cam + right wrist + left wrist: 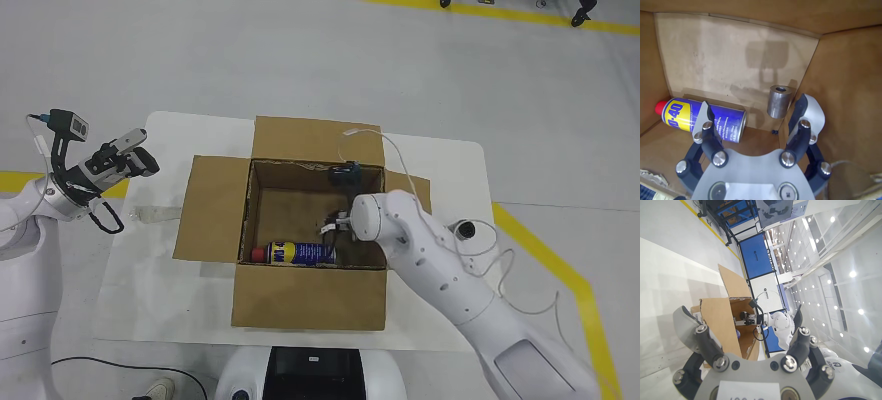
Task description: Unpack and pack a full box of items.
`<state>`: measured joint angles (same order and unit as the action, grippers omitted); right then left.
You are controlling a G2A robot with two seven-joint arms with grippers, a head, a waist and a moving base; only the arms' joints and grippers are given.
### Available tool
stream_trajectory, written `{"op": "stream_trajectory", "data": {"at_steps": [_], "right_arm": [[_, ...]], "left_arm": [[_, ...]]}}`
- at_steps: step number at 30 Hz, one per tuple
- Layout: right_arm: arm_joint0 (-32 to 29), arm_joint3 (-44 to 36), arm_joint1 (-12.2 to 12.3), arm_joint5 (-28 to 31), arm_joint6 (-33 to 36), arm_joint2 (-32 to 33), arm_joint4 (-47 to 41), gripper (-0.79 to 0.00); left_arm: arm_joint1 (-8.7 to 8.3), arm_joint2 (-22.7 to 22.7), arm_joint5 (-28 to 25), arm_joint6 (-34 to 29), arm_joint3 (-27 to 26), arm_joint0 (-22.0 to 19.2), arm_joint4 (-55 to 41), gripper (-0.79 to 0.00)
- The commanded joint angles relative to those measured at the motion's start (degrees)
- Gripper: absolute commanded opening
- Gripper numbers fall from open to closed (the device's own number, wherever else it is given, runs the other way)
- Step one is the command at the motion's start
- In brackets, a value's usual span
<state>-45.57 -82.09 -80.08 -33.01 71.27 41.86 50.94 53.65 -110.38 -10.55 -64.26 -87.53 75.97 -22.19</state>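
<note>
An open cardboard box (308, 297) stands in the middle of the white table (440, 165). On its floor, against the near wall, lies a blue and yellow spray can (677, 113) with a red cap, also in the top view (293, 253). A grey metal cylinder (779, 101) with a bore stands upright in a corner. My right gripper (754, 103) is inside the box, open, above the floor between can and cylinder, touching neither. My left gripper (740, 313) is open and holds nothing, off the table's left end (135, 160).
The box flaps are folded outward on the left (210, 208), the far side (318, 138) and the near side. A small black bit (774, 132) lies on the box floor near the cylinder. A clear plastic piece (150, 213) lies on the table, left of the box.
</note>
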Motion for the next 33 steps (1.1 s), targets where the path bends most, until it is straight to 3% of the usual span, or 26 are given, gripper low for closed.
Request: {"op": "stream_trajectory", "data": {"at_steps": [1, 8, 17, 25, 33], "right_arm": [[0.31, 0.97, -0.27, -0.08, -0.07, -0.28, -0.17, -0.018], [1.25, 4.09, -1.3, -0.5, -0.5, -1.05, -0.89, -0.012], [1.95, 7.24, -2.4, 0.24, -1.51, -1.09, -2.84, -0.062], [0.79, 5.8, -2.67, 4.24, -2.14, -0.03, -5.99, -0.025], [0.19, 6.33, -2.51, 3.4, -2.46, 0.58, -3.44, -0.022]], "left_arm": [[0.0, 0.0, 0.0, 0.0, 0.0, 0.0, 0.0, 0.0], [0.0, 0.0, 0.0, 0.0, 0.0, 0.0, 0.0, 0.0], [0.0, 0.0, 0.0, 0.0, 0.0, 0.0, 0.0, 0.0], [0.0, 0.0, 0.0, 0.0, 0.0, 0.0, 0.0, 0.0], [0.0, 0.0, 0.0, 0.0, 0.0, 0.0, 0.0, 0.0]]}}
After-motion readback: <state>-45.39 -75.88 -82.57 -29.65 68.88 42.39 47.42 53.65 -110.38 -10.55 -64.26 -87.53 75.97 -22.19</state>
